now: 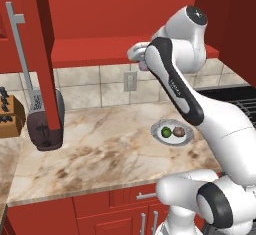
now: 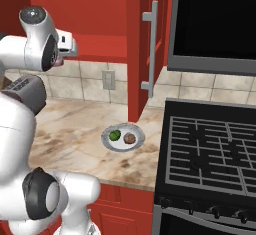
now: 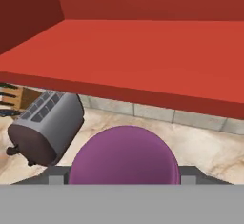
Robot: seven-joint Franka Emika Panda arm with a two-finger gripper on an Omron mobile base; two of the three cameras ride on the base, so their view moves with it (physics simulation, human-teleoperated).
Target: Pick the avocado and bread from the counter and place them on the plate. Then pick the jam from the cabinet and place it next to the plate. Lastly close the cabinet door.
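Judging from how things lie, the first part of the job is finished: nearest the robot, the plate (image 1: 172,132) sits on the tabletop (image 1: 100,149) with the avocado (image 1: 166,132) and the bread (image 1: 179,131) side by side on it, the avocado to the left as seen from both base cameras. Neither needs more handling.

Higher up and farther back, the pincer (image 1: 142,61) hangs just in front of the open cabinet (image 1: 125,19), level with the front edge of its red shelf (image 3: 157,51). In the hand view the jam (image 3: 125,156) sits tight between the finger tips, its purple body rising from the bottom of that view, so the pincer appears to be clamped on the jar and carrying it clear of the shelf, though the contact itself is hard to see from the base cameras. Below and beyond it stands a grey toaster (image 3: 45,127) against the tiled wall.

What remains, by my reading: bring the jam down and set it on the tabletop beside the plate, then swing the cabinet door (image 1: 42,54), which stands wide open with its long silver handle (image 1: 22,54) outward, back shut.
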